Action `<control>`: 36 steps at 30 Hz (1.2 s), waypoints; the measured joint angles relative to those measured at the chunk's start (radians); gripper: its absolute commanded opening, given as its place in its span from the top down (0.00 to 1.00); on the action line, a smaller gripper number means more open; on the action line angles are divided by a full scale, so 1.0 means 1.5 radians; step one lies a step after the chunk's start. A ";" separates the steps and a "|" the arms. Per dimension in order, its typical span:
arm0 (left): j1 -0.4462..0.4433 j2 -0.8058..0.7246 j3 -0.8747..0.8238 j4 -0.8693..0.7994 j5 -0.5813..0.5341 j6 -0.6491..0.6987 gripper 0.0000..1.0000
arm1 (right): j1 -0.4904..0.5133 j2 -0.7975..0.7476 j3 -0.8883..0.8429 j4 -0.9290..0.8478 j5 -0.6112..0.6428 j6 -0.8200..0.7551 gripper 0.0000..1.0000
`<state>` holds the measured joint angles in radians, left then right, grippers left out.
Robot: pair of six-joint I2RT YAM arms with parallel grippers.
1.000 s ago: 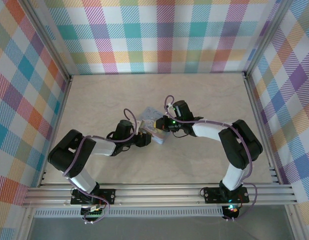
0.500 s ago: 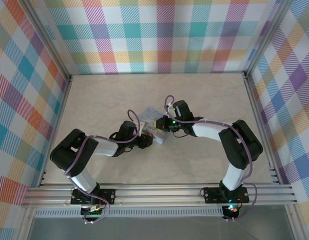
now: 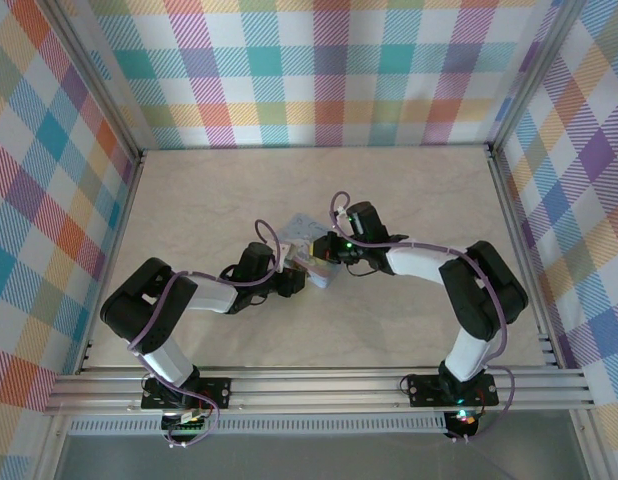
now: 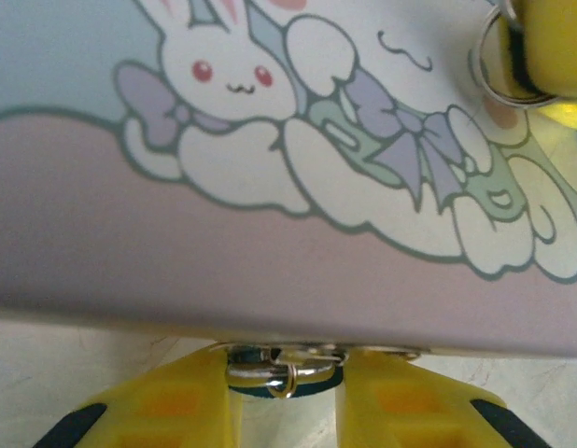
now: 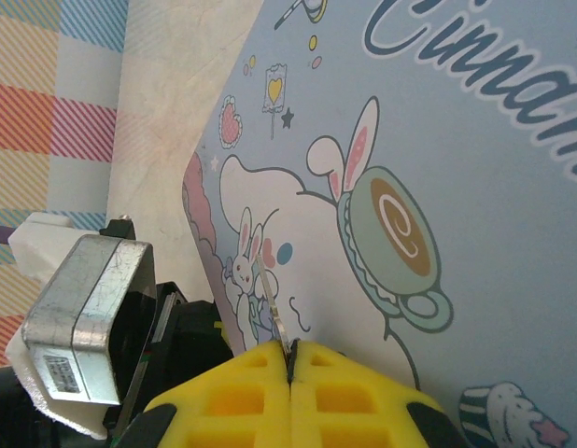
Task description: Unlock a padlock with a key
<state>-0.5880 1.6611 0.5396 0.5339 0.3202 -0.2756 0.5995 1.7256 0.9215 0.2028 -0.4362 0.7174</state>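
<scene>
While the overhead camera gives me little more than two arms meeting over the pale blue tin (image 3: 302, 228) in the middle of the table (image 3: 419, 200), my wrist cameras supply the detail. The left wrist view shows the padlock (image 4: 284, 362) at the tin's near edge, with the left gripper (image 4: 287, 387) closing on it between yellow fingers. I see its silvery loop and a sliver of dark teal body; the tin's rim hides the rest. The right wrist view shows the right gripper (image 5: 290, 359) clamped on the key (image 5: 274, 313), a thin blade seen edge-on over the cartoon lid. A silver key ring (image 4: 494, 61) sits at the top right of the left wrist view, partly cut off. From above, padlock and key are too small for me to make out.
</scene>
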 measured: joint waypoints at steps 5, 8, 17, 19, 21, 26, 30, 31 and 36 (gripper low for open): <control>-0.005 -0.014 0.000 -0.012 0.002 -0.035 0.73 | 0.002 -0.031 -0.021 -0.008 0.023 -0.022 0.99; -0.005 -0.042 0.000 -0.028 0.003 -0.067 0.73 | 0.003 -0.069 -0.041 -0.014 0.043 -0.046 1.00; -0.005 -0.094 0.040 -0.118 0.051 -0.179 0.73 | 0.035 -0.251 -0.166 -0.010 0.118 -0.137 0.99; -0.005 -0.095 0.055 -0.134 0.067 -0.203 0.74 | 0.051 -0.288 -0.197 -0.010 0.136 -0.156 0.99; -0.005 -0.097 0.068 -0.151 0.081 -0.222 0.75 | 0.071 -0.319 -0.227 -0.007 0.157 -0.174 0.99; -0.005 -0.105 0.097 -0.201 0.104 -0.262 0.76 | 0.116 -0.376 -0.294 0.017 0.207 -0.210 0.99; -0.005 -0.107 0.114 -0.234 0.111 -0.287 0.76 | 0.134 -0.383 -0.336 0.047 0.240 -0.227 0.99; -0.005 -0.107 0.116 -0.240 0.113 -0.293 0.76 | 0.138 -0.383 -0.344 0.052 0.250 -0.231 0.99; -0.005 -0.107 0.124 -0.268 0.118 -0.321 0.76 | 0.161 -0.354 -0.355 0.094 0.282 -0.245 0.99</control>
<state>-0.5953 1.5002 0.7250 0.1318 0.4976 -0.7567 0.8417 1.1954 0.3897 0.3435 -0.0135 0.3496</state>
